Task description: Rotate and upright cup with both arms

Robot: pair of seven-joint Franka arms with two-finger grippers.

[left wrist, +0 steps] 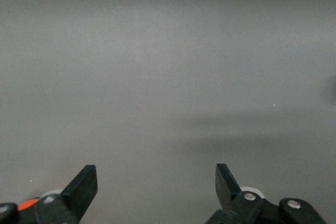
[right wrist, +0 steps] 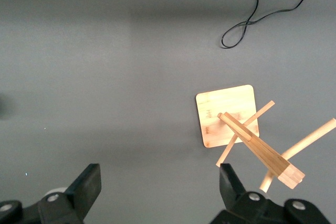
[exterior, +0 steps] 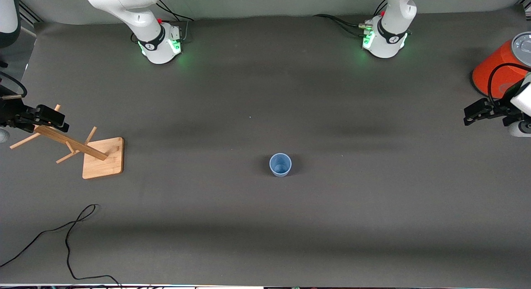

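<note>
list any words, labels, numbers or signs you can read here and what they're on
No text can be read in any view.
Orange can: markings on its grey top are too small to read.
Arm bases: each black band carries a small white logo, with no legible letters.
Cup, wooden rack, table: no markings.
Left claw and right claw: open, no markings.

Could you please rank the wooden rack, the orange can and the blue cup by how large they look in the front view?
1. Wooden rack, base plus leaning post and pegs: largest.
2. Orange can: next, though the frame edge cuts it off and the left arm covers part, so its full extent is unsure.
3. Cup, standing upright mid-table: clearly smallest.
</note>
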